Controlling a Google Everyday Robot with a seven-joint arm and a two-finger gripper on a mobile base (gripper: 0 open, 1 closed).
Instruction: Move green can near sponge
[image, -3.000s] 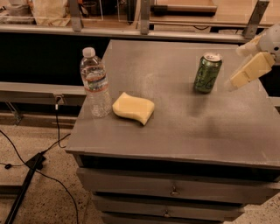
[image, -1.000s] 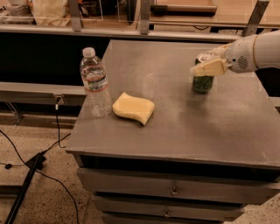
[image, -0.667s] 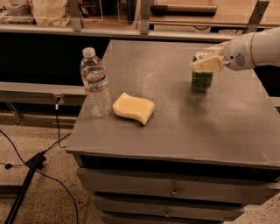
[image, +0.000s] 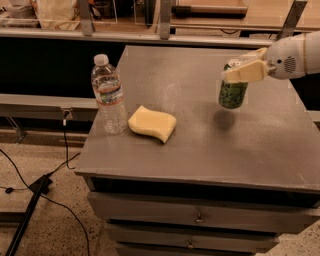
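Note:
The green can hangs upright in the air above the right part of the grey table, with its shadow on the tabletop below it. My gripper reaches in from the right edge and is shut on the can's upper part, its pale fingers across the top. The pale yellow sponge lies flat on the table to the left of the can, well apart from it.
A clear plastic water bottle stands upright near the table's left edge, just left of the sponge. Drawers sit under the tabletop. Black cables lie on the floor at the left. Shelving runs along the back.
My gripper came in from the right, closed on the top of the green can and has now lifted it off the table. The sponge and bottle have not moved.

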